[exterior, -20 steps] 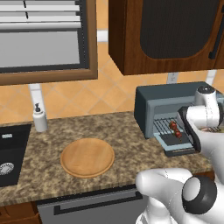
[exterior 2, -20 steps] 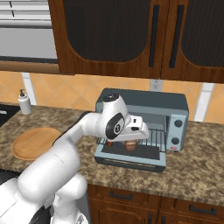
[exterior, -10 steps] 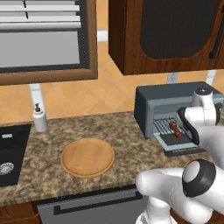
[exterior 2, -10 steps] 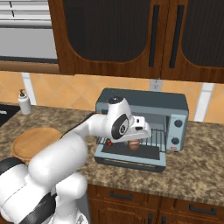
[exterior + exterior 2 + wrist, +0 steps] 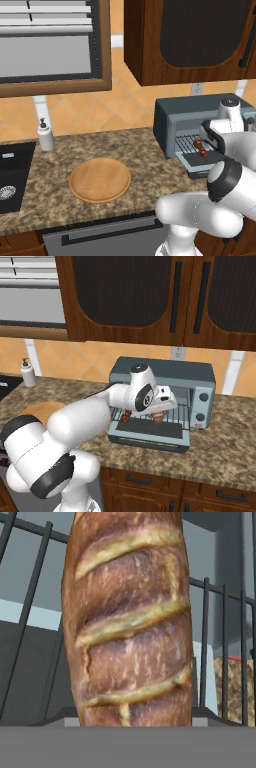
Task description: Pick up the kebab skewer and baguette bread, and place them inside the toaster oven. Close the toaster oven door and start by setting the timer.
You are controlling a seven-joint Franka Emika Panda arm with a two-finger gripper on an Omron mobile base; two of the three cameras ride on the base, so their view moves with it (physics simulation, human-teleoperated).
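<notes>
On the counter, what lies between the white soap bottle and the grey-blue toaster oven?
The round wooden plate lies between the white soap bottle and the grey-blue toaster oven, seen in the left base view.

We see a round wooden plate [image 5: 100, 180] lying flat on the speckled stone counter [image 5: 145, 155]. A black sink [image 5: 12, 175] is set into the counter at the far left. A small white soap bottle [image 5: 46, 136] stands just to the right of the sink, by the orange tiled wall [image 5: 115, 112]. Dark brown cupboards [image 5: 145, 296] hang above. A window with blinds [image 5: 47, 42] is over the sink. A white socket [image 5: 176, 353] sits on the wall.
</notes>
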